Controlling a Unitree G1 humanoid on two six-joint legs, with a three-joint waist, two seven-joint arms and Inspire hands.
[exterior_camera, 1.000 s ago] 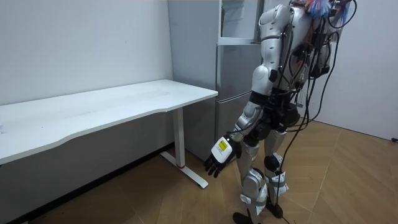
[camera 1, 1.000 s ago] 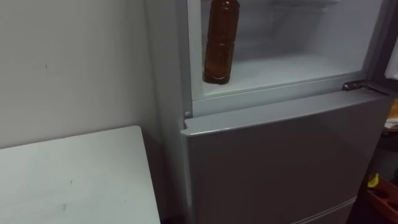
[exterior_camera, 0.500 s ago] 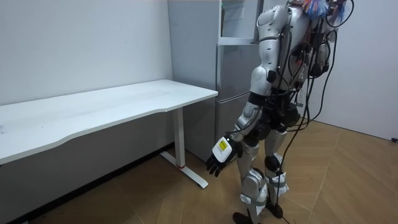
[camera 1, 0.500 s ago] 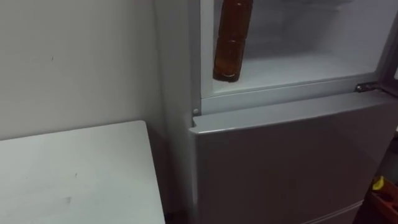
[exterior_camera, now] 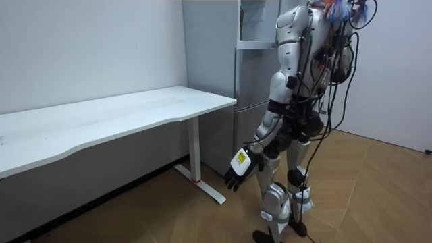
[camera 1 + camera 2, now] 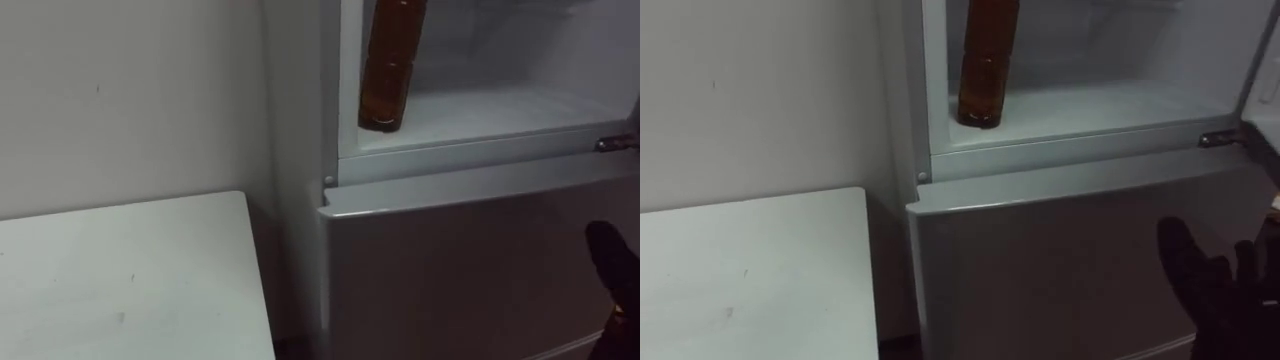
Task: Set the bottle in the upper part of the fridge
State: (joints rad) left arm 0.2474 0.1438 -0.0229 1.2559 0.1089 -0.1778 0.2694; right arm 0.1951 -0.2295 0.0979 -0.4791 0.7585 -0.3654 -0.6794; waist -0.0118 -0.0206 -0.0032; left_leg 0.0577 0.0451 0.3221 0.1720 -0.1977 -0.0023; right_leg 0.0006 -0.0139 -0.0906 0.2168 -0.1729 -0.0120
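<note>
Most of the task is judged done: the bottle (image 6: 390, 70) is stood upright at the left front of the open upper fridge (image 6: 500, 105), the right hand (image 6: 1215, 290) and left hand (image 5: 237, 172) are held open and empty, and perhaps only its shutting is left.

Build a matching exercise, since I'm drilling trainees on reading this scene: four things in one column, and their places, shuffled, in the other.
Things
1. bottle
2. table
3. left hand
4. right hand

Places
A. hangs low beside the robot's leg, fingers relaxed
B. stands upright in the open upper compartment, at its left
C. beside the fridge, on its left
D. up in front of the shut lower door

Pairs: 1-B, 2-C, 3-A, 4-D
</note>
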